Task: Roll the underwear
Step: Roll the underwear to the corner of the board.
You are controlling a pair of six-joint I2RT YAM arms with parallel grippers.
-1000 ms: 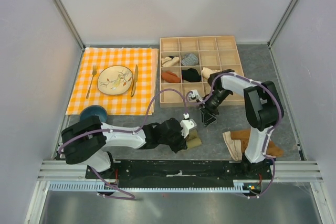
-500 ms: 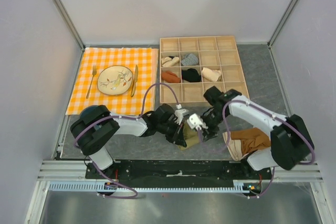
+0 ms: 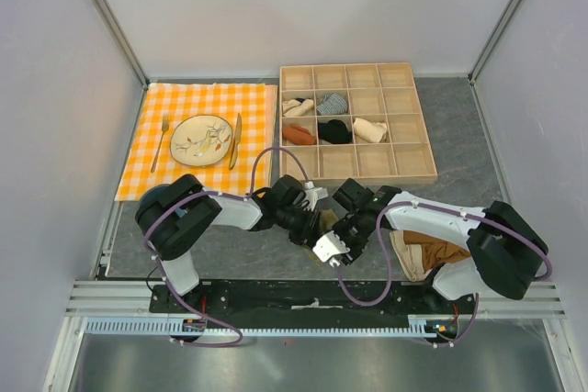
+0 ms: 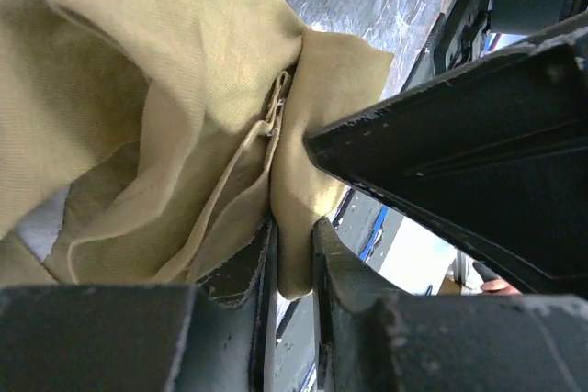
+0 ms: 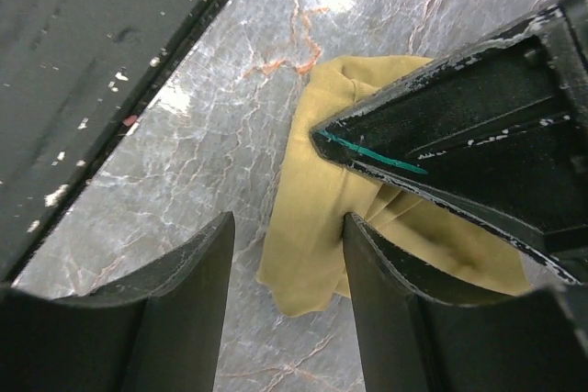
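At the bottom of everything, table point(image 3: 459, 126): grey veined surface; all the items below rest on it
Wooden box point(image 3: 372, 161): far side, right of centre; square compartments; several hold rolled garments in cream, stripes, rust and black
Checked cloth point(image 3: 197, 181): orange and white; far left, just beside the box
Left arm point(image 3: 225, 215): stretched low over the table, reaching rightward to the middle of the near edge
Right arm point(image 3: 432, 213): stretched leftward; its wrist meets the left arm's wrist
Rust-brown garment point(image 3: 439, 250): lying on the table below the right arm; pale band along its left edge
Plate point(image 3: 201, 140): on the checked cloth; pale with a leaf pattern
Underwear point(image 5: 317, 190): olive-khaki, crumpled into folds; on the table in front of the box, between the two wrists; mostly hidden from above by them
Left gripper point(image 4: 292, 236): clenched on a hanging fold of the underwear; the fabric fills the narrow gap between the fingers
Right gripper point(image 5: 288, 222): released; fingers stand apart above the table, holding nothing; an edge of the underwear lies between them, against the right-hand finger
Knife point(image 3: 235, 140): on the cloth, just right of the plate
Fork point(image 3: 160, 142): on the cloth, left of the plate
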